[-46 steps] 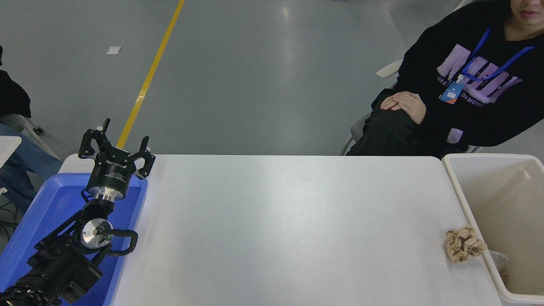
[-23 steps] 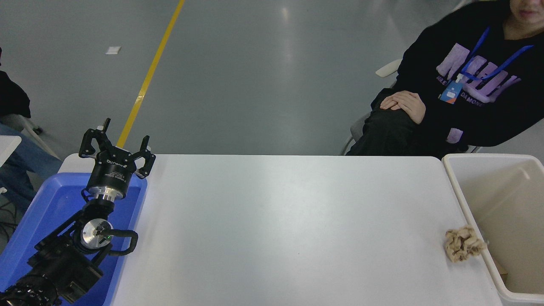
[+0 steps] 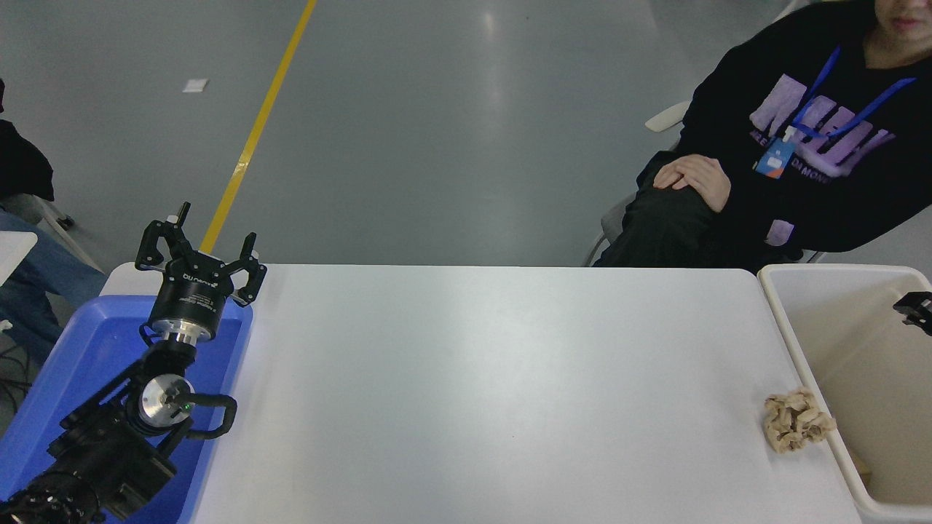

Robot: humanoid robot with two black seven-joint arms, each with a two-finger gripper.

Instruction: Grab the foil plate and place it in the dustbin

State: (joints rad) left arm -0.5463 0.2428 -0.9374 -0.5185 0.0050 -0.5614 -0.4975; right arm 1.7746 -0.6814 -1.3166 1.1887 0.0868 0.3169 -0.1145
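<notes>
White tabletop (image 3: pixel 473 378) fills most of the view, bare across its middle. Grey floor behind it, crossed by a yellow line (image 3: pixel 255 138) running toward the near left. Off-white dustbin (image 3: pixel 794 342) stands at the table's right end, thick rim, beige inside, cut off by the right and bottom edges of the picture. Blue tray (image 3: pixel 87 342) sits at the table's left end. Left arm lies over the tray, pointing away from the camera; left gripper (image 3: pixel 200 247) is raised above the tray's far corner with its fingers spread apart, nothing between them. A person in a black sweatshirt (image 3: pixel 801 189) sits past the table's far right corner, blue lanyard at the chest, one hand (image 3: pixel 692 178) resting on a knee. Crumpled tan paper wad (image 3: pixel 795 420) lies on the table, touching or just beside the dustbin's near-left wall. Right gripper (image 3: pixel 916 307) shows only as a small black piece at the right edge, over the dustbin's inside; cannot tell whether its fingers are apart or together. Foil plate: not seen on the table, nor in the visible part of the dustbin.
</notes>
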